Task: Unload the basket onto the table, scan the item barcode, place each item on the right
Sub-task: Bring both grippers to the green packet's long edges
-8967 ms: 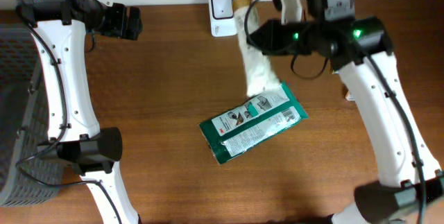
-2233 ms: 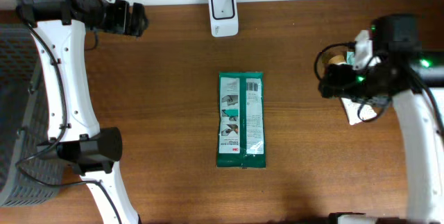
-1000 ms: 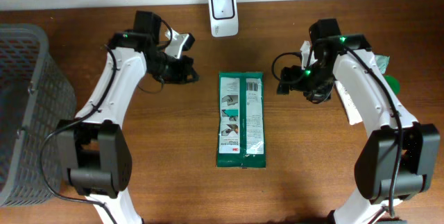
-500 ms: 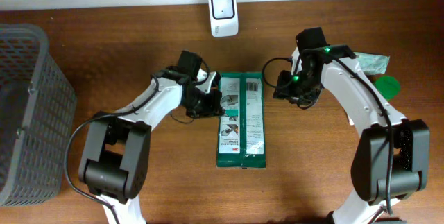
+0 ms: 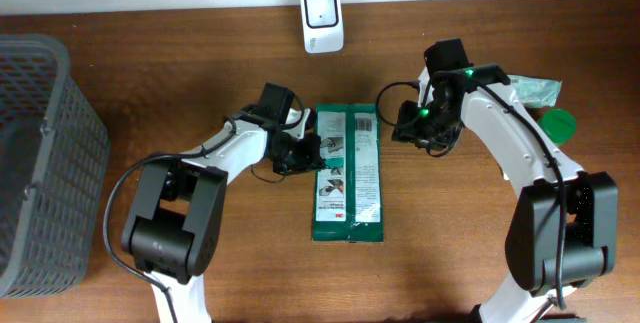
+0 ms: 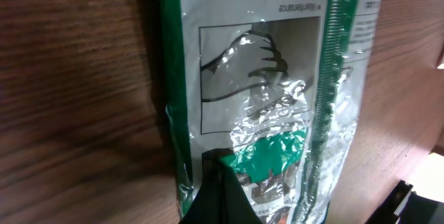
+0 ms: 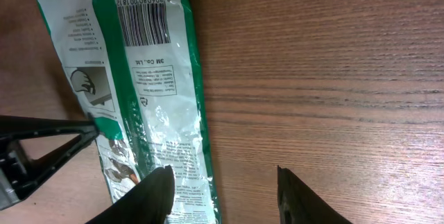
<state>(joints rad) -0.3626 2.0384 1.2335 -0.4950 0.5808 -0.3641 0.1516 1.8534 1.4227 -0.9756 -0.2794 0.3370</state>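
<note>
A green and white packet point(image 5: 348, 173) lies flat, lengthwise, in the middle of the table, its barcode point(image 7: 144, 23) facing up at the far end. The white scanner point(image 5: 322, 6) stands at the back edge beyond it. My left gripper point(image 5: 308, 151) is shut, and its tip point(image 6: 218, 165) rests on the packet point(image 6: 263, 106) near the left edge, with nothing between the fingers. My right gripper point(image 5: 398, 123) is open low at the packet's upper right edge. One finger point(image 7: 156, 193) is over the packet point(image 7: 146, 106), the other point(image 7: 298, 196) over bare wood.
A grey mesh basket point(image 5: 40, 163) fills the left side. Behind the right arm lie a green lid point(image 5: 555, 123), a clear wrapper point(image 5: 535, 90) and a white slip point(image 5: 505, 163). The left gripper's black tip point(image 7: 48, 144) shows in the right wrist view.
The left arm swung in from the upper left and set its shut tip on the packet's left edge. The right gripper moved left to the packet's right edge and its jaws widened.
</note>
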